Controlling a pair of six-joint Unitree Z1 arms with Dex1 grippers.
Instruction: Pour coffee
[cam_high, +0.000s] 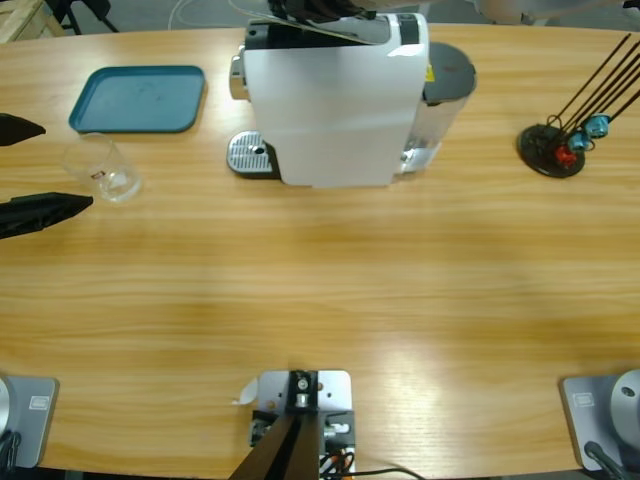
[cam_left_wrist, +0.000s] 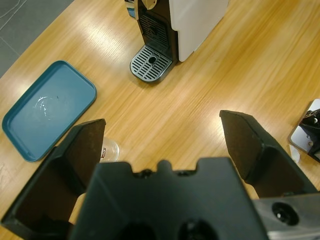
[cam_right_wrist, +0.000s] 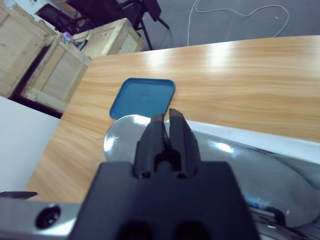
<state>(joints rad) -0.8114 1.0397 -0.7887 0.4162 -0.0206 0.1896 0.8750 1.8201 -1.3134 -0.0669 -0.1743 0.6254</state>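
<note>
1. L gripper (cam_left_wrist: 160, 150) hangs wide open, holding nothing, near the tabletop's left edge; its jaw tips show in the high view either side of the glass (cam_high: 103, 168).
2. Glass stands upright near the left edge, just below the blue tray (cam_high: 140, 98), well apart from the machine (cam_high: 335, 95). Coffee: can't tell if any's in the glass; none visible elsewhere.
3. R gripper (cam_right_wrist: 168, 125) is clenched, jaws together, nothing between them, over the machine's chrome lever (cam_right_wrist: 125, 135) at the top-middle edge.
4. Step in hand, I'd judge: push the machine's chrome lever down shut w/ R. Next, grasp the glass w/ L. Centre the jaws on its wall, close gently, keep it upright.
5. Then set it square on the drip grate (cam_left_wrist: 151, 63) under the spout.
6. Risk: thin clear wall, easy to nudge or tip.
</note>
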